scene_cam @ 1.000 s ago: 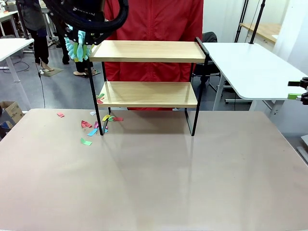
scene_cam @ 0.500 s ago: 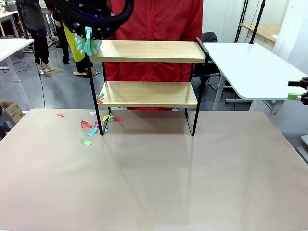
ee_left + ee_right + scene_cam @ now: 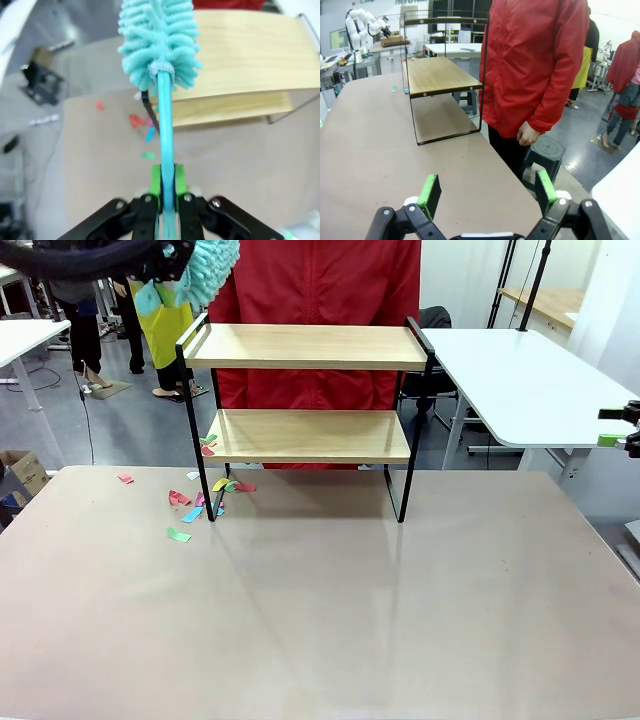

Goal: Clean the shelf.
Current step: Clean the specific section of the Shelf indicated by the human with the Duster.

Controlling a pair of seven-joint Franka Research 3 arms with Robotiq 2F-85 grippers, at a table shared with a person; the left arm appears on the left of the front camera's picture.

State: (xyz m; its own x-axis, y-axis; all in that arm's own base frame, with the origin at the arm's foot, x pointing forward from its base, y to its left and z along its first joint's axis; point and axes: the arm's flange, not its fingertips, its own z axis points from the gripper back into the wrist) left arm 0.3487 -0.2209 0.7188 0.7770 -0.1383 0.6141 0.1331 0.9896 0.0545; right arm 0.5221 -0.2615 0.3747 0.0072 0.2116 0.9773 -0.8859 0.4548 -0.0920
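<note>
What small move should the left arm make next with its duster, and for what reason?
Probably lower the fluffy turquoise duster, clamped in the left gripper, to the left end of the lower board of the two-tier black-framed wooden shelf. The top board looks bare, while a few coloured paper scraps seem to sit at that lower end.

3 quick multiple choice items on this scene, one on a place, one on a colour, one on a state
1. Around the shelf, most paper scraps lie: A on its top board; B on the table by its left legs; C by its right legs.
2. The duster head is: A teal; B orange; C black.
3. The right gripper is: A shut on the duster; B open, empty; C shut on a scrap.
Key: 1B, they cluster there; 2A, its fibres are teal; 3B, its pads stand wide apart.
</note>
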